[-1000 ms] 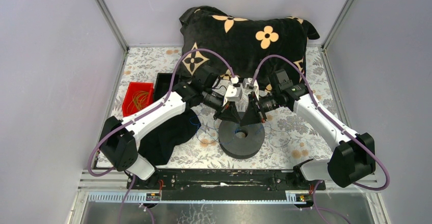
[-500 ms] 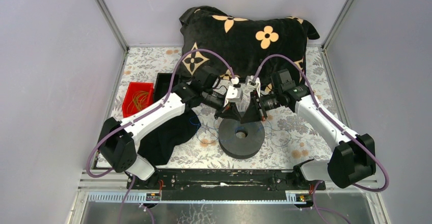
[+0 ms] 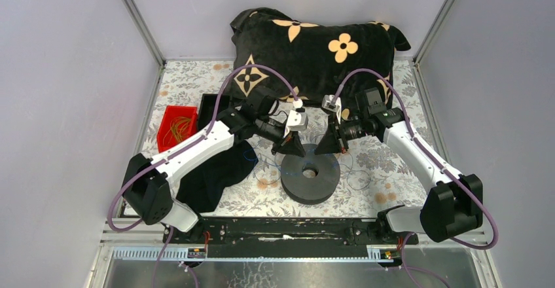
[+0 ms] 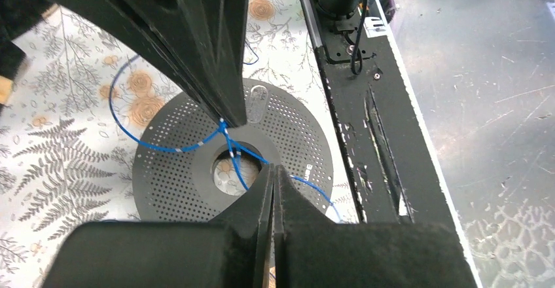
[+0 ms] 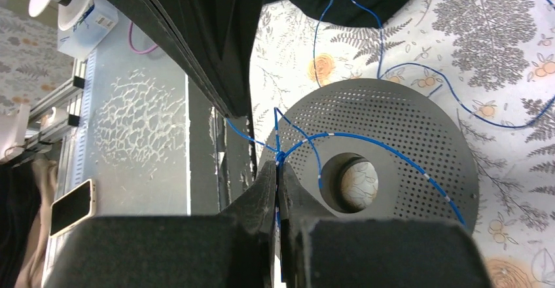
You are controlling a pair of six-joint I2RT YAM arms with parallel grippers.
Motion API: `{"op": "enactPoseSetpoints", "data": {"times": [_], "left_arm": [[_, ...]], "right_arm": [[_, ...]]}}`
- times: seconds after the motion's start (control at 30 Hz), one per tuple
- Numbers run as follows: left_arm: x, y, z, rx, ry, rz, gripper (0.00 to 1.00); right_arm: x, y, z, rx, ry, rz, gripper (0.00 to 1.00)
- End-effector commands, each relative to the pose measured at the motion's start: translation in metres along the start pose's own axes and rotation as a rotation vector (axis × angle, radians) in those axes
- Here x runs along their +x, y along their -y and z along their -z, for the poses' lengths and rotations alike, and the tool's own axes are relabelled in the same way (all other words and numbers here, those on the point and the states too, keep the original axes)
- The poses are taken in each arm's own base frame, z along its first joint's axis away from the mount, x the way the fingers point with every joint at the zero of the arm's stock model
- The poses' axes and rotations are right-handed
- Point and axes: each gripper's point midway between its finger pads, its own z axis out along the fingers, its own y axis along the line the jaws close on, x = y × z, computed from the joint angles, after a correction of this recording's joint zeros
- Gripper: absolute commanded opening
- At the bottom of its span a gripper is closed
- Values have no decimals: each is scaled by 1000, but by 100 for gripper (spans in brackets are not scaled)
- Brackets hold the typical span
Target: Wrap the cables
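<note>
The thin blue cable loops over the black perforated disc spool and across its centre hole. My left gripper is shut on the cable above the spool. My right gripper is shut on a knot of the same cable at the edge of the spool. In the top view the left gripper and the right gripper hang side by side over the spool's far edge. A short stretch of cable runs between their tips. More cable trails on the table.
A black pillow with tan flowers lies at the back. A red bin of orange wire and a black tray stand at the left. A black cloth lies left of the spool. A black rail runs along the front edge.
The two grippers, close together over the spool before, have drawn apart. The right wrist has swung back and to the right, and the left has shifted slightly left. Both stay shut.
</note>
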Motion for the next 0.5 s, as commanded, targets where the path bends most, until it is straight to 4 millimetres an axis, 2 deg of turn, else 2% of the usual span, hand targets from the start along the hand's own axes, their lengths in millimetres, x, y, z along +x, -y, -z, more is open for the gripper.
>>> {"op": "enactPoseSetpoints", "data": {"times": [0.0,0.23,0.37,0.47], "left_arm": [[-1,13,6,32,13,41,0],[-9,-1,4,-20,34,-1,1],[-11,-7,0,-25,28,-5,22],[-12,-7,-5,-15,23,-17,31]], "right_arm": [[-11,-4,8,19,20,82,0],[-14,-16,6,-66,47,91,0],[-15,-21,5,-102,42,104,0],[-14,-25,4,-126,34,110,0]]}}
